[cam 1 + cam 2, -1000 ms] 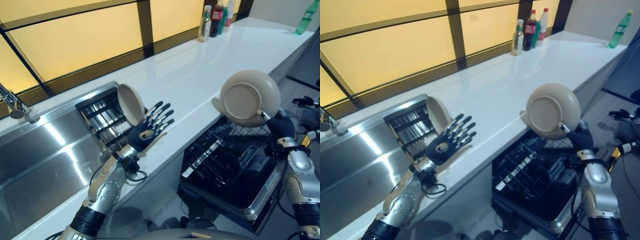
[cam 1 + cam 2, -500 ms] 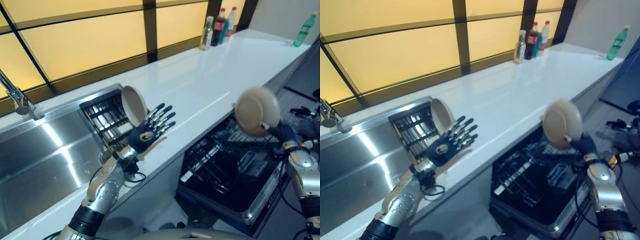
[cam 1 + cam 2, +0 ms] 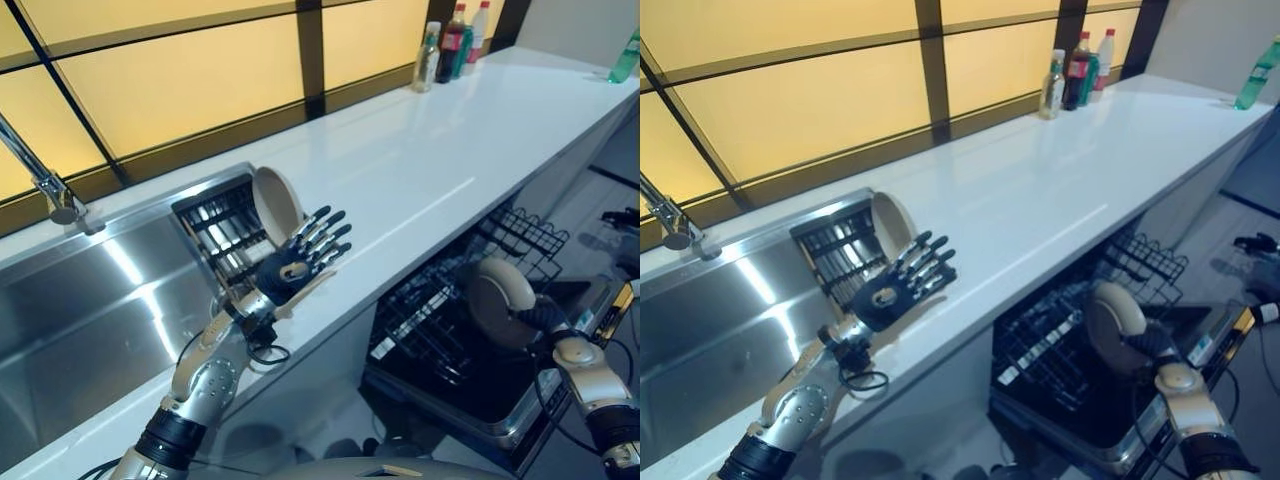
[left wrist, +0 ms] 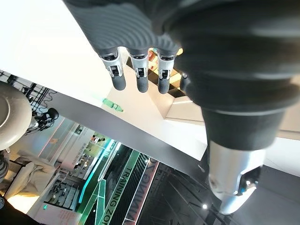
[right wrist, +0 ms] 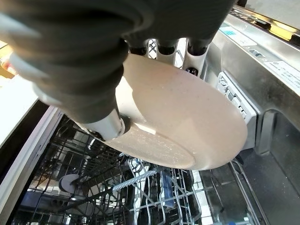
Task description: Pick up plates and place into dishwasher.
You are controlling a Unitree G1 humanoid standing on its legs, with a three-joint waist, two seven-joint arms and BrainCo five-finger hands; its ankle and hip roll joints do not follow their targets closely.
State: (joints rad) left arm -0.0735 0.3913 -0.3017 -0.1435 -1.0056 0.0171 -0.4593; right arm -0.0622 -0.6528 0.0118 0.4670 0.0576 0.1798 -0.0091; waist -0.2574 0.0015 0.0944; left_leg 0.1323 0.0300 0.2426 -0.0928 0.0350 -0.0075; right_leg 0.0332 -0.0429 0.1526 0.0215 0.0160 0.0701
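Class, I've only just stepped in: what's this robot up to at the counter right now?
It is loading a dishwasher. The right hand grips a beige plate low over the black rack of the open dishwasher, not yet slotted in. The left hand is held open above the white counter, holding nothing. Another beige plate stands on edge in the drying rack beside the steel sink.

Beige plate (image 3: 497, 300) tilted on edge over dishwasher rack (image 3: 440, 330).
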